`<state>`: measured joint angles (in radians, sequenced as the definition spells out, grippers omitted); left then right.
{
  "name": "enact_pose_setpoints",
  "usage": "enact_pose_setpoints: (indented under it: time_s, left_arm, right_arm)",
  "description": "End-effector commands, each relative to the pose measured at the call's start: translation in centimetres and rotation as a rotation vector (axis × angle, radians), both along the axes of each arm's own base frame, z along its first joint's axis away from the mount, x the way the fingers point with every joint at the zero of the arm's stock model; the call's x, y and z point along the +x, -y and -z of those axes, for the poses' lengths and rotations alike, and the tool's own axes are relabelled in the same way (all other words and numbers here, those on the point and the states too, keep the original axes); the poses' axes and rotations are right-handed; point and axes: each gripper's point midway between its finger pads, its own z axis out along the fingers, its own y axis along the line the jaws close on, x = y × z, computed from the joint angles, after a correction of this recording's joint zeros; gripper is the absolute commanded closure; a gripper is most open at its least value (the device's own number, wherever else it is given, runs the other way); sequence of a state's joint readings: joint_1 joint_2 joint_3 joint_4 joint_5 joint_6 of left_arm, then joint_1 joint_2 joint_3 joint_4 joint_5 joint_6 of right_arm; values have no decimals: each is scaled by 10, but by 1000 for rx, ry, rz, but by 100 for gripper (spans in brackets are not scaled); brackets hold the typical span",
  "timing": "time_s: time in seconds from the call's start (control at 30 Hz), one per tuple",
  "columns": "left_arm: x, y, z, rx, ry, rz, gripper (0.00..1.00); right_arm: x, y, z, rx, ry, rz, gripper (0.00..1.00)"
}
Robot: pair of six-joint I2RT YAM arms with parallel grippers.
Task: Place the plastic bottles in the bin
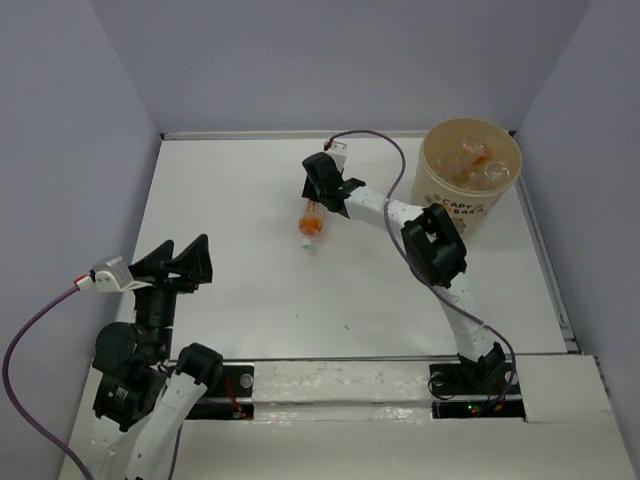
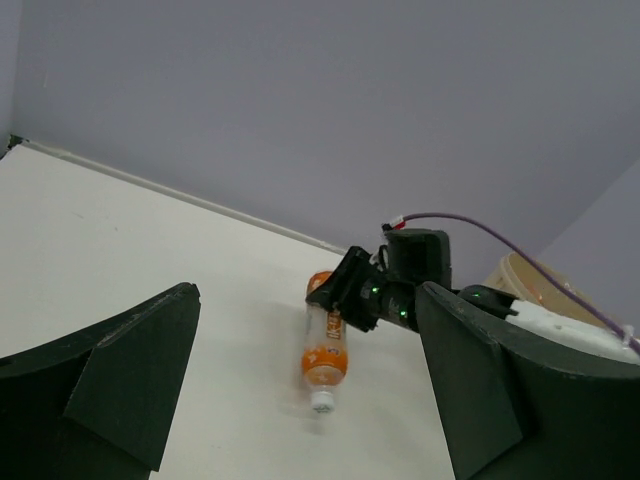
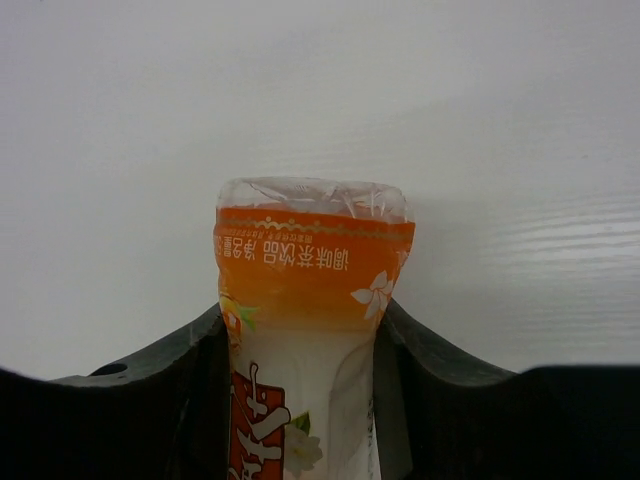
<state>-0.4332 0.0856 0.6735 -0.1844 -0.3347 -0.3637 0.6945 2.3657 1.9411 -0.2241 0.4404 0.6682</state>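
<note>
Item 1: orange-labelled bottle (image 1: 311,222), small, clear plastic, white cap. It lies lengthwise near the middle of the bench (image 1: 230,190), cap toward the arm bases and base toward the far wall. In the right wrist view its base end (image 3: 312,300) fills the gap between the two dark fingers (image 3: 170,370), which press on both sides of the label. The pictures do not show whether it rests on the surface or sits just above it.

Item 2: right end effector (image 1: 318,205), clenched on the orange-labelled bottle at its base half. The arm reaches across from the right base, elbow beside the bin.

Item 3: bin (image 1: 455,205), round cream tub with dark lettering. It stands upright in the far right corner of the bench, well apart from the held bottle.

Item 4: binned bottles (image 1: 470,160), several, clear with some orange, lying inside the tub. Their number cannot be told.

Item 5: left end effector (image 1: 178,258), released, jaws spread wide with nothing between them. It sits near the left edge of the bench and points toward the held bottle.

Item 6: purple cable (image 1: 385,150), looping from the right wrist past the bin.
</note>
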Motion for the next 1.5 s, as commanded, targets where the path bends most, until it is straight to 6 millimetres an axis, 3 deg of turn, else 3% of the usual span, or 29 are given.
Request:
enact_pose_setpoints:
  time_s: [0.0,0.1,0.13,0.17,0.2,0.23,0.27,0.3,0.33,0.37,0.43,0.57,0.83,0.93,1.1,1.17,1.3,1.37,1.43,1.47]
  left_arm:
    - [-3,-1,-12,-3,43,-1,1]
    - [-5,-2,-13,-7,49,0,1]
    - [-6,-2,-14,-8,54,3,1]
    - [-7,-3,-15,-10,58,3,1]
    - [-8,-3,-15,-12,62,4,1]
    - [-9,-3,-17,-16,68,4,1]
    - [-9,-3,-17,-17,69,4,1]
    - [-10,-4,-17,-18,72,4,1]
    - [-10,-4,-17,-17,71,3,1]
    - [-11,-4,-18,-20,74,3,1]
    - [-10,-4,-17,-17,70,3,1]
    - [-8,-3,-16,-15,64,3,1]
    - [-8,-3,-16,-14,64,3,1]
    - [-8,-3,-16,-12,63,4,1]
    - [-6,-2,-14,-8,53,5,1]
    - [-5,-1,-13,-4,48,7,1]
    - [-4,-1,-13,-3,46,5,1]
    - [-4,-1,-13,-5,46,4,1]
    - [-4,-1,-13,-3,45,5,1]
    - [-2,0,-12,-1,38,7,1]
  right_arm:
    - [-6,32,-245,78,509,-1,64]
    - [-25,94,-308,-100,683,100,64]
    - [-42,138,-351,-208,760,177,64]
    - [-53,155,-369,-237,803,214,65]
    - [-59,186,-392,-250,864,293,66]
    - [-66,211,-392,-344,859,333,66]
    - [-85,240,-420,-332,909,395,67]
    - [-92,260,-429,-346,927,436,68]
    - [-96,291,-434,-383,948,500,68]
    - [-110,325,-453,-371,1007,587,69]
    - [-117,349,-457,-386,1037,639,70]
    - [-105,359,-454,-482,1072,613,70]
    - [-71,343,-410,-572,1016,536,70]
    - [-50,337,-378,-619,953,499,70]
    - [-32,337,-345,-682,928,501,70]
    - [-32,338,-338,-669,935,513,70]
    - [-31,335,-303,-607,909,494,69]
    - [-34,333,-293,-550,906,493,65]
    - [-42,335,-287,-518,914,500,53]
    - [-45,335,-289,-503,924,496,40]
